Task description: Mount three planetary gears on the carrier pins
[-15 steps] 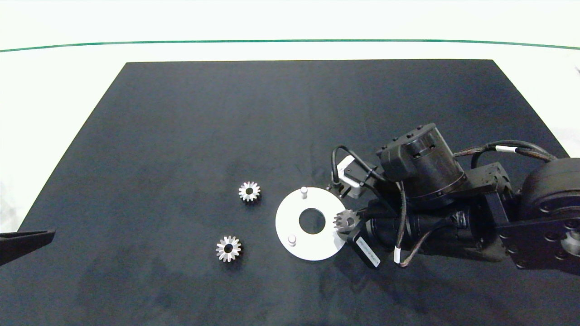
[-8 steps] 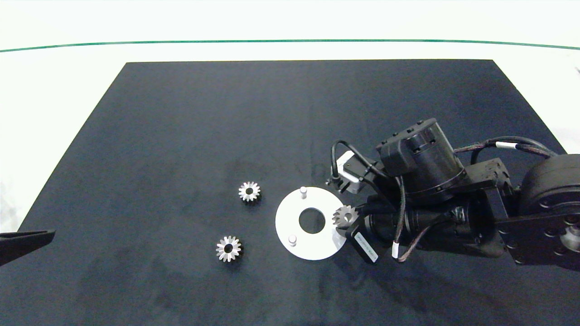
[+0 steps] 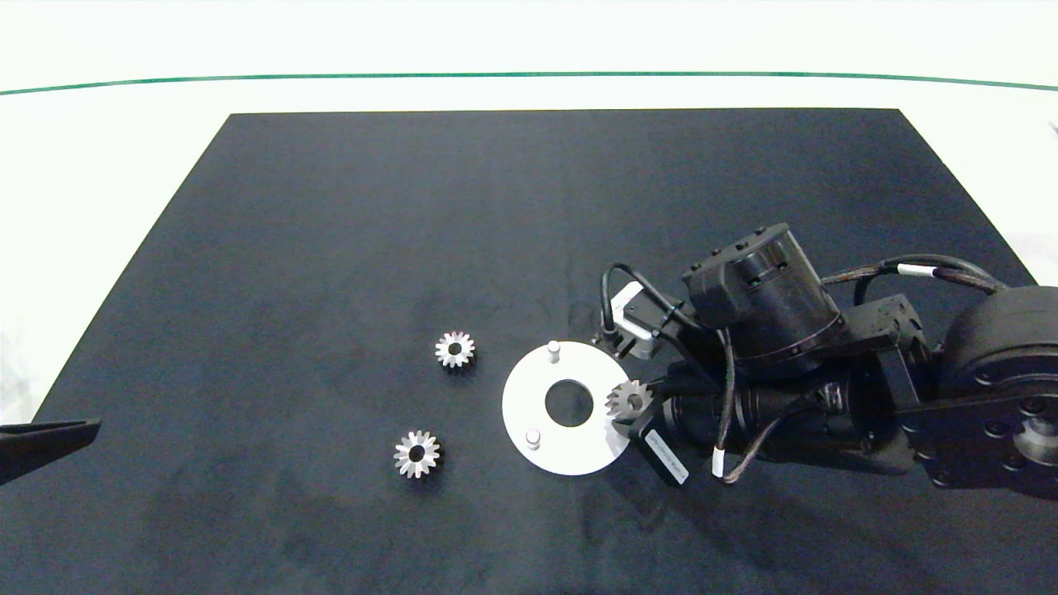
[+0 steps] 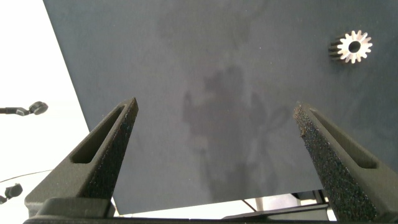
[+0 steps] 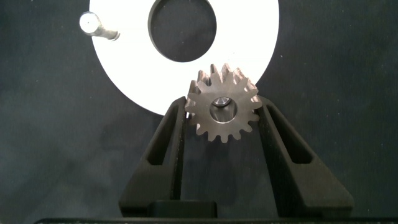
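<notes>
From above, the right gripper (image 3: pixel 632 409) reaches in from the right over the dark mat (image 3: pixel 331 248) on the bench, its jaws closed on one gear (image 3: pixel 629 400) at the right edge of the white disc (image 3: pixel 517 401). Two carrier pins stand bare on that disc, one at the far side (image 3: pixel 554 350) and one at the near side (image 3: pixel 533 435). Two more gears lie flat on the mat left of the disc, one farther back (image 3: pixel 455 349) and one nearer (image 3: pixel 417 454), well apart from each other. The left gripper (image 3: pixel 41 442) sits idle at the left edge. Its wrist camera shows the jaws spread wide over bare mat, holding nothing, with a loose gear (image 4: pixel 353 47) off to one side. The right wrist camera shows the held gear (image 5: pixel 222 111) pinched between both fingers (image 5: pixel 168 140) over the disc's (image 5: pixel 124 68) rim, a pin end visible in its centre hole.
</notes>
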